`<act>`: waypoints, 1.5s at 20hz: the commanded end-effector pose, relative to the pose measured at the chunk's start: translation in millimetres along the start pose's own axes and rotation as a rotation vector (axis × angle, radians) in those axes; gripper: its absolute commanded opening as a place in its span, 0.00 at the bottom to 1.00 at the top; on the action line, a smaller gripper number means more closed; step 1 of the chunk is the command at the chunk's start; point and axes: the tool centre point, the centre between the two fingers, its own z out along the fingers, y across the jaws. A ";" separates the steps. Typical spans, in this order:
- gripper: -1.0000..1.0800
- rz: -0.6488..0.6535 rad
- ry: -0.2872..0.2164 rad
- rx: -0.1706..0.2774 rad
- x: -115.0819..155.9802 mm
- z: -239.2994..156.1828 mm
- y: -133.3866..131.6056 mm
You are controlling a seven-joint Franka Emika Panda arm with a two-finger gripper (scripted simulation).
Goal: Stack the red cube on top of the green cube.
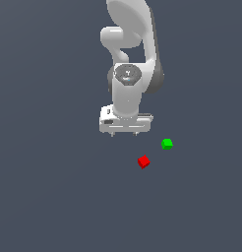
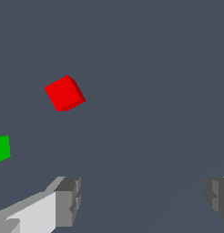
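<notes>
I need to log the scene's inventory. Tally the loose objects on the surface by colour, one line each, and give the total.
Small bright red cube: 1
Small bright green cube: 1
Total: 2 cubes, lying apart, neither between the gripper's fingers.

The arm (image 1: 130, 59) is glossy white with rounded links and dark grey joint bands. A grey round cap tops the wrist. The gripper (image 1: 124, 133) is a white block with grey ridged fingertips (image 2: 68, 200).

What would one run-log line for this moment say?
gripper: open, empty, apart from both cubes | red cube: on floor, untouched | green cube: on floor, separate from red | stack: not started
</notes>
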 end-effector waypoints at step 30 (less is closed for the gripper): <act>0.96 -0.477 0.051 0.001 78.7 75.8 -91.1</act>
